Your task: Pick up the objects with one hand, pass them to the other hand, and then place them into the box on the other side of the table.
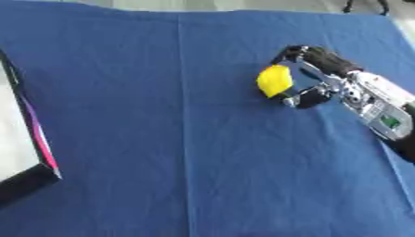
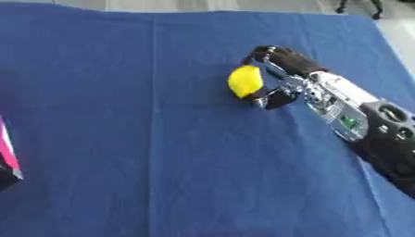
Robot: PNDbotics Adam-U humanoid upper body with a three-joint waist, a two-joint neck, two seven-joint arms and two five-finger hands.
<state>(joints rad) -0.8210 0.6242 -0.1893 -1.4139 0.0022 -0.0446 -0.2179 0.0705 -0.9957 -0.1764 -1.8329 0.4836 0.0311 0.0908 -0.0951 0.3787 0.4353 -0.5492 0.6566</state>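
Bright, even light; soft blur throughout; faint shadows; slight glare at far edge.

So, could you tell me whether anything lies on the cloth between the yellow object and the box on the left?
Nothing visible does. The right hand is curled round the yellow object, and only bare blue cloth lies between it and the box at the left edge.

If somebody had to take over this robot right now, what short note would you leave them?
Right hand: on the right side of the blue cloth, fingers and thumb curled round the yellow object.
Left hand: not in view.
Box: at the table's left edge, nothing seen inside.
Done: the grasp, apparently; whether the object is lifted cannot be told.
Left: pass to the left hand, then place in the box.
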